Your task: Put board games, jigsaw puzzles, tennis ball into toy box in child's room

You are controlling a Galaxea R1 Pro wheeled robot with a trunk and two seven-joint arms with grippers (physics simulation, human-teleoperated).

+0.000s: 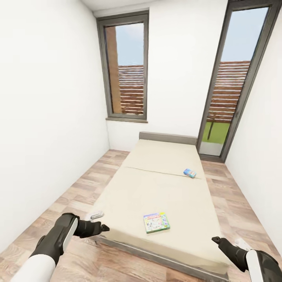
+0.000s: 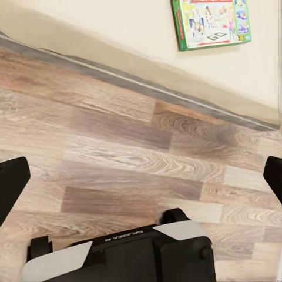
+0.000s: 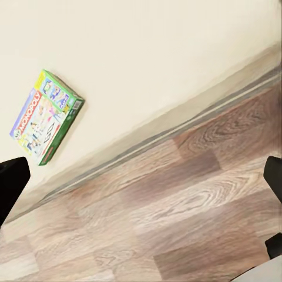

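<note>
A green Monopoly board game [image 1: 156, 222] lies flat near the foot of the beige bed [image 1: 156, 184]. A smaller blue board game [image 1: 190, 172] lies farther up the bed on its right side. My left gripper [image 1: 104, 227] hovers over the floor at the bed's near left corner, open and holding nothing. My right gripper [image 1: 216, 239] hangs open at the bed's near right corner. The left wrist view shows the green game [image 2: 212, 22] on the mattress past the bed's edge, with wide-spread fingers [image 2: 12, 187]. In the right wrist view the green game [image 3: 46, 116] appears again, beyond fingers [image 3: 274, 176].
The narrow room has white walls close on both sides, a window [image 1: 127, 68] behind the bed and a tall glass door [image 1: 231, 86] at the back right. Wooden floor [image 1: 90, 176] runs along both sides of the bed. A small pale part of my left arm shows by the bed's near left corner.
</note>
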